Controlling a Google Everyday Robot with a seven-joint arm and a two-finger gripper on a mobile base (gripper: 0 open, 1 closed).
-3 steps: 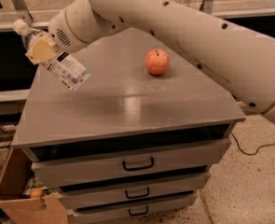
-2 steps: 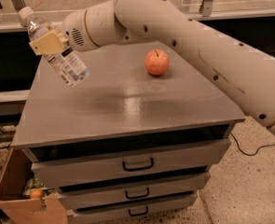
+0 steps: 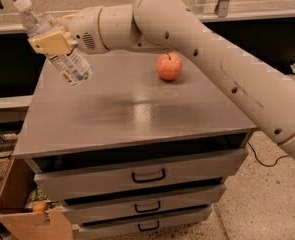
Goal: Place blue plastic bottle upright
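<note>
The blue plastic bottle (image 3: pixel 62 54) is a small clear bottle with a white cap and a pale label. It hangs in the air over the far left corner of the grey cabinet top (image 3: pixel 132 109), tilted with the cap up and to the left. My gripper (image 3: pixel 52 41) is shut on the bottle's middle, its tan fingers (image 3: pixel 49 43) across the label. My cream arm reaches in from the right. A red apple (image 3: pixel 169 66) sits on the top, right of the bottle.
The cabinet has three drawers (image 3: pixel 147 176) with dark handles. An open cardboard box (image 3: pixel 22 209) stands on the floor at its lower left. A dark shelf and ledge run behind the cabinet.
The bottle and gripper have risen and shifted slightly, and the bottle has turned closer to upright. The apple has not moved.
</note>
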